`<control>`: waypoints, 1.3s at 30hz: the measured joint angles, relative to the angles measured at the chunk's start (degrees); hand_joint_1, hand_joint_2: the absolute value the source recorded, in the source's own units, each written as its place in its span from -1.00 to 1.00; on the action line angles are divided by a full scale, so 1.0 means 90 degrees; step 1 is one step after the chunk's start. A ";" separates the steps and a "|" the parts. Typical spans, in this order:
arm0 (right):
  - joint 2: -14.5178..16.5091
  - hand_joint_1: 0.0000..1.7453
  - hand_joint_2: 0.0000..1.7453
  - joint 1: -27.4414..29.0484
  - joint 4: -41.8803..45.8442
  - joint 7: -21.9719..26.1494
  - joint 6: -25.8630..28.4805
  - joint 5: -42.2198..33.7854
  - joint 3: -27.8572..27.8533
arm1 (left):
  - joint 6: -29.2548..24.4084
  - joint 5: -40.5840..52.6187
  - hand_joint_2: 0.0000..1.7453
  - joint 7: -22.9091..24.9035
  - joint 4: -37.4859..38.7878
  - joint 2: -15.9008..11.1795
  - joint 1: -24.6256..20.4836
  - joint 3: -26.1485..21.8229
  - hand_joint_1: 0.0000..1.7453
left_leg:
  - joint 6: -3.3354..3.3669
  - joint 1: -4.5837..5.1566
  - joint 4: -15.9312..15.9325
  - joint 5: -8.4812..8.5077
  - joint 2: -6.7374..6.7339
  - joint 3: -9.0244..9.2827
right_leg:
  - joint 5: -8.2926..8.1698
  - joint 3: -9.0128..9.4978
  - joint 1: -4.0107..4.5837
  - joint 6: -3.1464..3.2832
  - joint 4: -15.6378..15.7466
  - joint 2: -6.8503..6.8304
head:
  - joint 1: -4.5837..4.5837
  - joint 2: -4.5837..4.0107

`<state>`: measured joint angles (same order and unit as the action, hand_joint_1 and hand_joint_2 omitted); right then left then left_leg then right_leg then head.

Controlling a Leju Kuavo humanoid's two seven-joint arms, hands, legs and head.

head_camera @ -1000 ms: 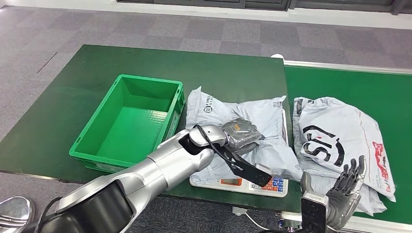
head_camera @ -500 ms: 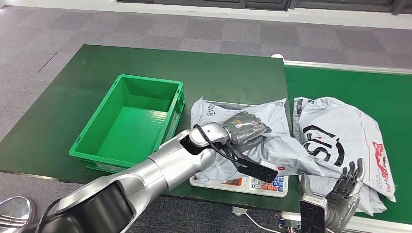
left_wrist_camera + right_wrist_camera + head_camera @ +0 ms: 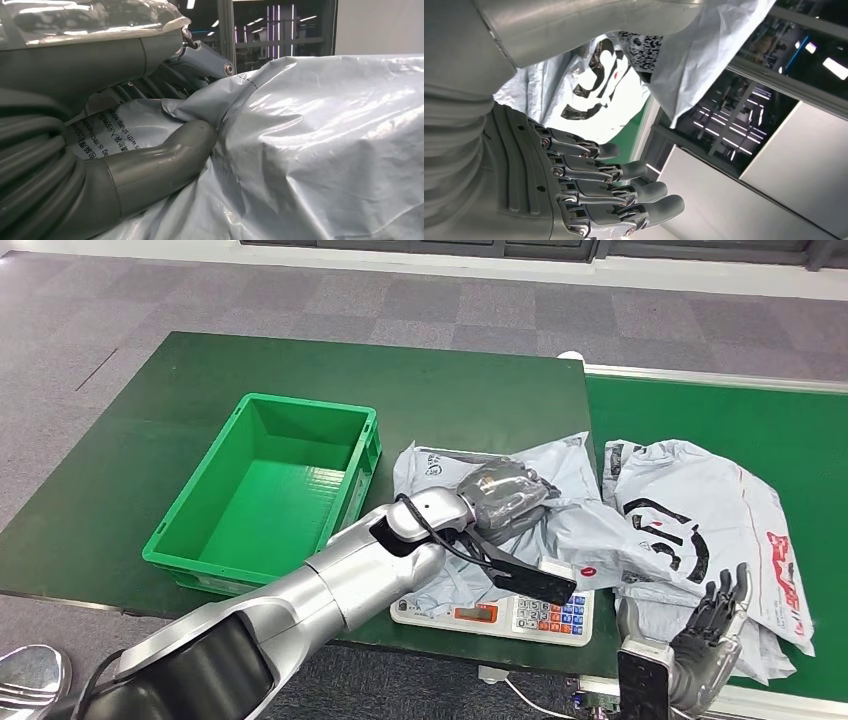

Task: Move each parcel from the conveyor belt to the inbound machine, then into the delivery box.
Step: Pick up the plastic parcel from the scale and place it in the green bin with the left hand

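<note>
Lifted since a second ago, the grey parcel (image 3: pixel 560 502) hangs bunched in the left hand (image 3: pixel 500 495) above the scale (image 3: pixel 520 615) at centre frame, probably clear of it. Next comes the green box (image 3: pixel 265 490). The right hand (image 3: pixel 710 635) waits, fingers spread.

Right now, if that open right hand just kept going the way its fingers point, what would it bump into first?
Probably the grey parcel lying on the conveyor belt. The right hand points up and forward towards it, though depth is hard to judge.

Parcel-sorting station: conveyor belt (image 3: pixel 720 410), weighing scale (image 3: pixel 520 615), crate (image 3: pixel 262 490).
</note>
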<state>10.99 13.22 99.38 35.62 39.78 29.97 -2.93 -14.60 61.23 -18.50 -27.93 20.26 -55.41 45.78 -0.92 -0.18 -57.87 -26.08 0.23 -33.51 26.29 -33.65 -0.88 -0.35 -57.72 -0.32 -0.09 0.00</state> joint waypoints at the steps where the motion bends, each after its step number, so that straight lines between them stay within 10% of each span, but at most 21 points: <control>1: 0.0004 -1.00 1.00 -0.0012 0.0000 0.0000 -0.0001 0.0010 0.0000 | -0.0014 0.0000 1.00 0.0001 0.0001 0.0000 0.0000 -0.0008 1.00 | 0.0000 0.0000 0.0000 0.0000 0.0000 0.0000 | 0.0000 0.0000 0.0000 0.0000 0.0000 0.0000 | 0.0000 0.0000; 39: 0.0075 -1.00 1.00 -0.0129 -0.0050 -0.0017 -0.0006 0.0047 -0.0097 | -0.1071 0.0222 1.00 0.0641 -0.0273 -0.0065 0.0001 -0.0778 1.00 | 0.0000 0.0000 0.0000 0.0000 0.0001 -0.0006 | 0.0000 -0.0003 0.0000 0.0000 0.0000 -0.0001 | 0.0000 0.0000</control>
<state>11.67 12.06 98.93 35.47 39.72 30.39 -3.80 -24.24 63.23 -12.73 -30.39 19.68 -55.40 38.79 -0.92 -0.18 -57.87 -26.08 0.23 -33.56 26.29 -33.68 -0.88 -0.35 -57.72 -0.33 -0.09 0.00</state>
